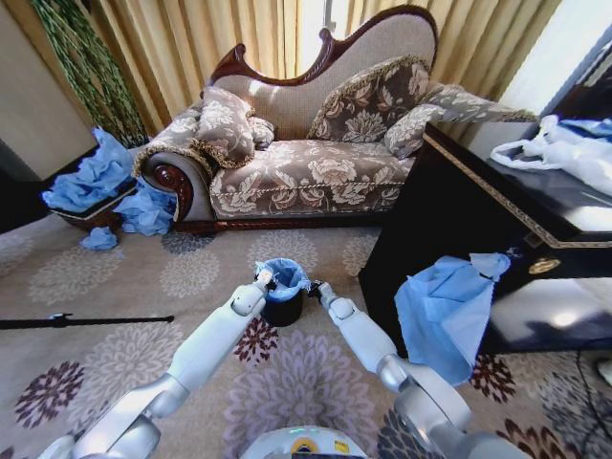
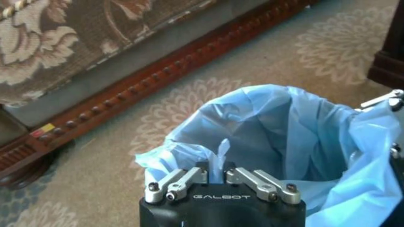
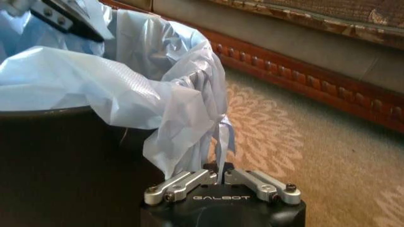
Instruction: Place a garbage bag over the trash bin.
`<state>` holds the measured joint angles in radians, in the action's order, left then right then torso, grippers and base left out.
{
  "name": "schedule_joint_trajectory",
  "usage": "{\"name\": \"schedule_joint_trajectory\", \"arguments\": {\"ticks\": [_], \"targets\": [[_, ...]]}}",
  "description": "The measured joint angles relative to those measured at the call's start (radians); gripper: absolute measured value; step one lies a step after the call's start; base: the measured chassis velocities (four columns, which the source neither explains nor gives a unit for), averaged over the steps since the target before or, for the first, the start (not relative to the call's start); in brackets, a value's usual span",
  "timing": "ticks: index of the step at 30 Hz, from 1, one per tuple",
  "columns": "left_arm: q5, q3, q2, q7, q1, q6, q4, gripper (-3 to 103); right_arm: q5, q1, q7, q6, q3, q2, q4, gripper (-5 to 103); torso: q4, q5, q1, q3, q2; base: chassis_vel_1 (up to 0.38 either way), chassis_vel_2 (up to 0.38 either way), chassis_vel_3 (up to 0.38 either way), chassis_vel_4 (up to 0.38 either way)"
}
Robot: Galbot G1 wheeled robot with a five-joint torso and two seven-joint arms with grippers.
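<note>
Already you have the garbage bag (image 1: 283,276) opened inside the trash bin (image 1: 284,310) on the carpet, left gripper (image 2: 216,173) and right gripper (image 3: 219,174) each pinched on its edge, only the rim fold unfinished.

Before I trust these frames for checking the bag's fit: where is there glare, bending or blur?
Head view: blown-out window glare on the dark cabinet, edges curved by the wide lens. Left wrist view: garbage bag sharp, sofa soft. Right wrist view: trash bin in deep shadow, carpet hazy.

Patterned carpet (image 1: 191,277); trash bin (image 1: 283,311)
</note>
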<state>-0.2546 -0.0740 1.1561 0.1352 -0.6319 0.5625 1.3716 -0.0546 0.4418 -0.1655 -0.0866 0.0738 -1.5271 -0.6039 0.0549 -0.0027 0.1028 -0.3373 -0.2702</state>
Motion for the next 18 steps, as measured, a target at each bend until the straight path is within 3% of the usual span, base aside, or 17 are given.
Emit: {"name": "schedule_joint_trajectory", "arguments": {"ticks": [5, 18], "targets": [[-0.003, 0.008, 0.001, 0.049, -0.013, 0.003, 0.008, 2, 0.000, 0.004, 0.004, 0.000, 0.000, 0.001, -0.005, 0, 0.0000, 0.0000, 0.000, 0.000, 0.000, 0.000, 0.000, 0.000, 0.000], [-0.049, 0.042, -0.020, 0.157, -0.064, 0.025, 0.082, 0, 0.000, 0.008, 0.018, 0.001, 0.005, -0.003, -0.012, 0, 0.0001, 0.0000, 0.000, 0.000, 0.000, 0.000, 0.000, 0.000, 0.000]]}}
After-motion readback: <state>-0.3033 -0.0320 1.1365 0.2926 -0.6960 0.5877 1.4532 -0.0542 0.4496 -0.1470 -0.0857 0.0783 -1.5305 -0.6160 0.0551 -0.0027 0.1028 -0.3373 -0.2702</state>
